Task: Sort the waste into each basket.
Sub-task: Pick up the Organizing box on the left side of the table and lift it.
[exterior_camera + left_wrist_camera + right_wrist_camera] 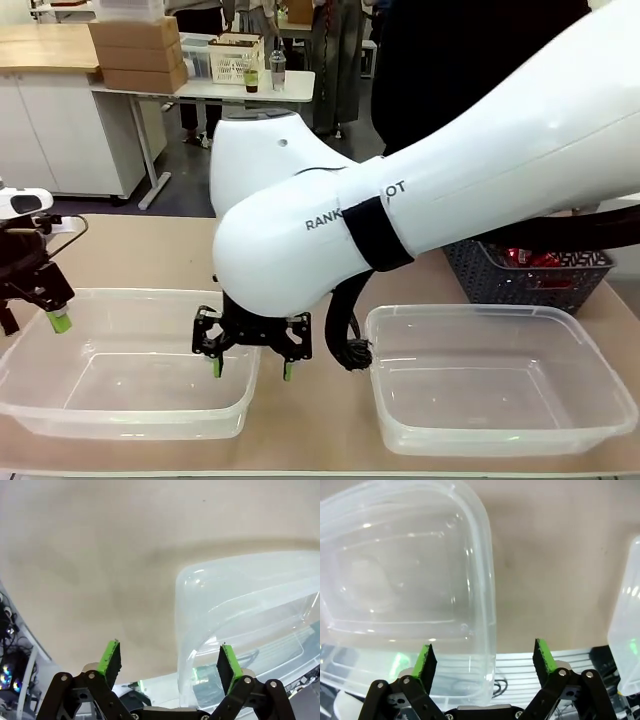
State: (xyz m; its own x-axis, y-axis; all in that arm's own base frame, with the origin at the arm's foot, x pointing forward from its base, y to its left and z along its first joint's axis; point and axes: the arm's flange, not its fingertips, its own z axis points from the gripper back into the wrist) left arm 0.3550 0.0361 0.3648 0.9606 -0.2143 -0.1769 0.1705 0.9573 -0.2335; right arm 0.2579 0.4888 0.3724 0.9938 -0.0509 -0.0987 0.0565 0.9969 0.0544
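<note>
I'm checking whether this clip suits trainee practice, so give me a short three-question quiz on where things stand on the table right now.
1. True or false: the left tub and the right tub both hold nothing.
2. Short answer: what lies in the dark grey basket at the far right?
3. Pick one: the right hand, its jaws open, hangs over
A) the left tub's right-side rim
B) the dark grey basket
C) the middle of the right tub

Key
1. True.
2. Red cans.
3. A.
</note>
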